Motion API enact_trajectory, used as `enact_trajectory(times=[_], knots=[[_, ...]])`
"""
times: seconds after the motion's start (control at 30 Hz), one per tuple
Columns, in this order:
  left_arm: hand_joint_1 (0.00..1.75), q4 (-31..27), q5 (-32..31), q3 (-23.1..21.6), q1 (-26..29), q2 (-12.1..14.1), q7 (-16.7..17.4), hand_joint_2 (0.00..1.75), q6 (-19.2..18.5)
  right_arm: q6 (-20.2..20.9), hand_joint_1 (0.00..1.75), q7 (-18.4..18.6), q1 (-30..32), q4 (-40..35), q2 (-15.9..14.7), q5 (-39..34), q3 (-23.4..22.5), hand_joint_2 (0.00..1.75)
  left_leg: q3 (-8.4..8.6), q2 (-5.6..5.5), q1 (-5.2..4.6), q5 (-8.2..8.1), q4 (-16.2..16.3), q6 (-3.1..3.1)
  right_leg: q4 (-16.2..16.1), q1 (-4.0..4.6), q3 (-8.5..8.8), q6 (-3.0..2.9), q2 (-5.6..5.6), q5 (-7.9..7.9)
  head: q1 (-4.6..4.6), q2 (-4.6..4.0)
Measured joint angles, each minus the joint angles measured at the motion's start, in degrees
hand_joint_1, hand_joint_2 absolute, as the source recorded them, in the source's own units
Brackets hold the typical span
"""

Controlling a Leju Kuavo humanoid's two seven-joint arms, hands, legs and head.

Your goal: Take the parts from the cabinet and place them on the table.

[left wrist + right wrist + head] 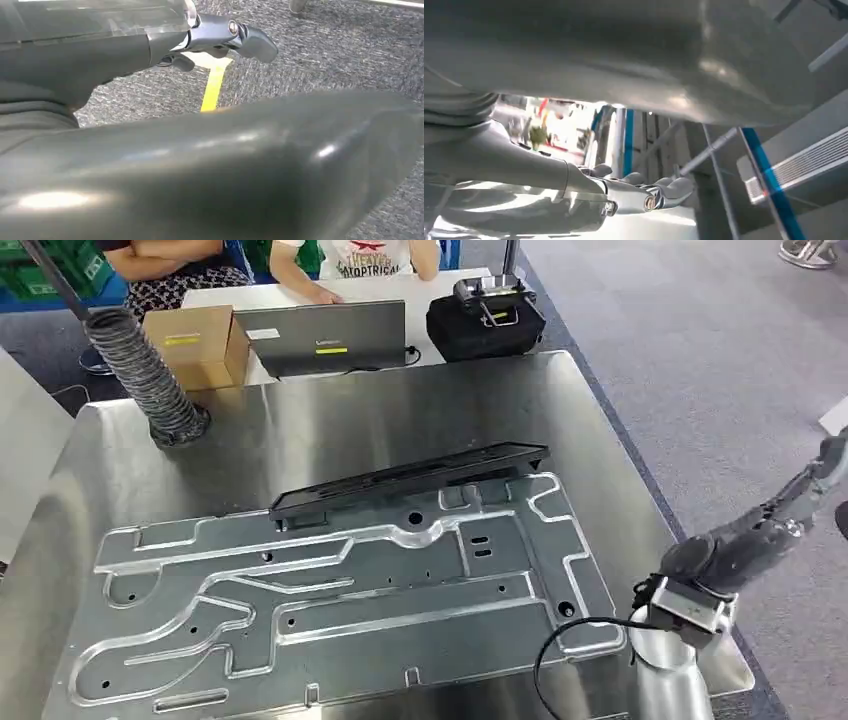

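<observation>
A long black plastic part (415,478), narrow and flat with a ribbed edge, is lying on the far edge of a large stamped metal plate (350,590). The plate is dull silver, pressed with raised winding channels and punched with small holes, and it is resting on a brushed steel table (330,410) with rounded corners.

At the far left of the table a grey corrugated hose (140,365) is rising from a round base. Beyond the far edge a brown cardboard box (195,345), a grey laptop (325,335) and a black bag (485,325) with a metal clip on top are sitting on a white surface, where two people are seated, cut off at the chest.

The right arm (745,540) is reaching out past the near right corner of the table over grey carpet, its silver wrist block near the table edge with a black cable looping onto the plate. In the head view its hand is cut off at the frame edge. In the right wrist view the right hand (639,192) is showing smooth grey fingers slightly curled with nothing between them, against blurred blue and white frames.

In the left wrist view the left hand (215,42) is hanging over speckled grey carpet with a yellow floor line (214,87); the glossy thumb is sticking out, the fingers are mostly hidden, and I cannot tell whether they are apart or together.
</observation>
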Motion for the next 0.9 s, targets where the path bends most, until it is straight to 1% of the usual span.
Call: enact_trajectory(times=[0.03,0.07,0.1,0.13,0.17,0.2,0.23,0.27,0.3,0.33,0.37,0.4,0.43,0.47,0.5,0.53,0.57,0.6,0.63,0.67,0.7,0.73,0.77,0.8,0.83,0.87,0.9], knots=[[0.00,0.0,0.0,0.2,-0.1,0.0,0.0,0.00,0.0,0.0,0.00,0.0,1.7,-1.1,0.0,0.6,-0.5,0.00,3.12,0.00,0.05,2.10,-5.2,0.08,0.2,-0.08,-0.11,0.08,0.08,0.04,0.00,-0.02],[0.00,0.0,-0.2,0.3,-0.2,0.1,0.0,0.00,0.0,0.0,0.00,0.0,3.3,-1.9,0.0,1.1,-1.0,0.00,6.12,-0.01,0.06,3.18,-10.4,0.20,0.5,-0.12,-0.27,0.27,0.11,0.07,0.00,-0.02],[0.00,0.0,-0.4,0.3,-0.4,0.1,0.0,0.00,0.0,0.0,0.00,0.0,4.9,-2.7,0.0,1.9,-1.5,0.00,6.39,-0.10,-0.40,2.60,-11.6,0.70,0.8,0.26,-0.48,0.72,0.19,0.16,0.00,0.00],[0.00,0.0,-0.5,0.4,-0.5,0.2,-0.1,0.00,0.0,0.0,0.00,0.0,6.1,-3.1,0.0,2.3,-1.8,0.00,6.14,-0.19,-0.34,3.12,-11.7,1.30,0.8,0.15,-0.59,1.04,0.22,0.37,0.02,-0.02],[0.00,0.0,-0.5,0.5,-0.4,0.2,-0.1,0.00,0.0,0.0,0.00,0.0,7.0,-3.7,0.0,2.8,-2.2,0.00,5.98,-0.21,-0.43,3.19,-11.6,1.48,0.7,0.01,-0.64,1.40,0.25,0.64,0.00,-0.02],[0.00,0.0,-0.5,0.6,-0.4,0.2,-0.1,0.00,-0.1,0.0,0.00,0.0,7.7,-4.1,0.2,2.8,-2.3,0.00,5.95,-0.20,-0.67,3.42,-11.5,1.86,0.5,-0.20,-0.63,1.79,0.28,0.93,0.00,0.00],[0.00,0.0,-0.5,0.6,-0.4,0.2,-0.2,0.00,-0.2,0.0,0.00,0.0,8.5,-4.4,0.2,2.7,-2.5,0.00,5.88,-0.16,-0.69,3.84,-11.8,2.36,0.4,-0.09,-0.65,2.23,0.36,1.23,0.00,-0.02],[0.00,0.0,-0.5,0.6,-0.5,0.2,-0.3,0.00,-0.3,0.0,0.00,0.0,9.6,-4.9,0.3,2.6,-3.0,0.00,5.63,0.01,-0.28,4.56,-12.2,2.91,1.0,-0.35,-0.79,2.54,0.55,0.52,0.00,-0.02],[0.00,0.0,-0.5,0.6,-0.6,0.2,-0.4,0.00,-0.3,0.0,0.00,0.0,10.6,-5.2,0.3,2.6,-3.3,0.00,5.31,0.05,-0.30,4.96,-12.2,3.16,2.5,-0.41,-1.55,2.89,0.69,-1.87,0.00,-0.02],[0.00,0.0,-0.7,0.6,-0.6,0.2,-0.5,0.00,-0.3,0.0,0.00,0.0,11.5,-5.3,0.3,2.6,-3.5,0.00,4.76,0.08,-0.30,5.33,-12.1,3.57,5.8,-0.49,-2.72,3.17,0.72,-5.14,0.00,-0.02],[0.00,0.0,-0.8,0.6,-0.5,0.2,-0.7,0.00,-0.3,0.0,0.00,0.0,12.4,-5.4,0.4,2.6,-3.8,0.00,4.21,0.09,-0.34,5.83,-12.1,3.55,10.3,-0.61,-4.16,3.43,0.73,-8.45,0.00,-0.02],[0.00,0.0,-0.9,0.6,-0.5,0.3,-0.8,0.00,-0.3,0.0,0.00,0.0,13.6,-5.4,0.7,2.6,-4.1,0.00,3.44,0.09,-0.39,6.30,-12.1,3.57,14.9,-0.69,-5.41,3.64,0.72,-10.97,0.00,-0.02],[0.00,0.0,-0.9,0.6,-0.4,0.3,-0.8,0.00,-0.3,0.0,0.00,0.0,14.5,-5.4,0.9,2.6,-4.2,0.00,2.76,0.09,-0.41,6.73,-12.0,3.49,17.4,-0.77,-5.68,3.74,0.72,-11.76,0.00,-0.02],[0.00,0.0,-0.8,0.6,-0.3,0.3,-0.8,0.00,-0.3,0.0,0.00,0.0,15.4,-5.4,1.0,2.6,-4.2,0.00,2.09,0.10,-0.41,7.17,-12.0,3.41,17.4,-0.82,-4.64,3.77,0.72,-11.00,0.00,0.00],[0.00,0.0,-0.8,0.6,-0.3,0.3,-0.8,0.00,-0.3,0.0,0.00,0.0,16.0,-5.3,1.2,2.8,-4.3,0.00,1.51,0.12,-0.41,7.52,-11.9,3.28,15.1,-0.82,-2.60,3.71,0.72,-9.44,0.00,-0.02],[0.00,0.0,-0.8,0.6,-0.2,0.3,-0.8,0.00,-0.2,0.0,0.00,0.0,16.5,-5.2,1.4,2.9,-4.6,0.00,0.97,0.12,-0.41,7.86,-11.7,3.13,11.0,-0.82,0.41,3.53,0.72,-7.54,0.00,0.00],[0.00,0.0,-0.8,0.6,-0.1,0.2,-0.8,0.00,-0.2,0.0,0.00,0.0,16.8,-5.0,1.6,3.2,-4.9,0.00,0.44,0.10,-0.41,8.21,-11.6,2.94,5.2,-0.81,4.48,3.18,0.72,-5.96,0.00,-0.02],[0.00,0.0,-0.9,0.6,-0.1,0.2,-0.9,0.00,-0.2,0.0,0.00,0.0,17.0,-4.9,1.8,3.5,-5.2,0.00,0.23,0.10,-0.42,8.60,-11.5,2.67,0.3,-0.69,7.76,2.67,0.74,-6.46,0.00,0.00],[0.00,0.0,-1.0,0.6,-0.1,0.1,-0.9,0.00,-0.1,0.0,0.00,0.0,17.2,-4.7,2.0,3.6,-5.5,0.00,-0.09,0.13,-0.60,8.95,-11.5,2.27,-1.5,-0.20,8.53,2.41,0.75,-6.82,-0.02,0.00],[0.00,0.0,-1.1,0.7,-0.1,0.1,-0.9,0.00,-0.1,0.0,0.00,0.0,18.0,-4.4,2.3,3.6,-6.0,0.00,0.14,0.07,-0.50,9.43,-11.7,1.96,-1.1,-0.14,7.93,2.15,0.76,-5.99,0.02,-0.02],[0.00,0.0,-1.2,0.7,-0.1,0.1,-0.9,0.00,0.0,0.0,0.00,0.0,18.6,-4.0,2.6,3.5,-6.7,0.00,0.04,0.06,-0.38,9.78,-11.8,1.65,-1.4,0.03,7.91,2.06,0.77,-6.03,0.00,0.00],[0.00,0.0,-1.5,0.7,0.0,0.1,-0.7,0.00,-0.1,0.0,0.00,0.0,19.0,-2.8,2.9,2.9,-7.6,0.00,0.01,0.04,-0.29,10.25,-12.0,1.24,-1.3,0.14,7.65,1.63,0.76,-5.68,0.00,0.00],[0.00,0.0,-1.9,0.6,0.2,0.1,-0.7,0.00,-0.2,0.0,0.00,0.0,19.2,-1.1,3.5,2.4,-8.8,0.00,-0.24,-0.03,-0.47,10.20,-11.9,0.83,-2.1,-0.58,7.36,0.92,0.59,-4.70,0.00,-0.02],[0.00,0.0,-2.2,0.6,0.3,0.1,-0.6,0.00,-0.2,0.2,0.00,0.0,19.1,1.9,4.0,1.7,-10.6,0.00,-0.82,0.04,-0.29,8.28,-10.9,0.73,-2.2,-0.47,6.95,0.51,0.42,-4.05,0.00,-0.02],[0.00,0.0,-2.5,0.6,0.4,-0.2,-0.4,0.00,-0.2,0.4,0.00,0.1,19.3,5.4,4.3,1.1,-12.9,0.00,-1.84,0.03,-0.21,4.77,-7.8,0.67,-2.2,-0.44,6.21,0.00,0.39,-3.53,-0.02,-0.02],[0.00,0.0,-2.6,0.6,0.4,-0.3,-0.3,0.00,-0.2,0.7,0.00,0.2,19.7,8.0,4.5,0.5,-14.7,0.00,-2.96,0.05,-0.14,1.47,-3.8,0.53,-2.1,-0.38,5.50,0.04,0.22,-3.08,0.00,-0.02],[0.00,0.0,-2.6,0.6,0.4,-0.4,-0.3,0.00,-0.2,1.2,0.00,0.1,19.7,11.0,4.7,0.5,-16.3,0.00,-3.95,0.07,-0.12,-1.31,0.6,0.38,-2.0,-0.27,4.77,-0.02,0.10,-2.60,0.00,-0.02]])
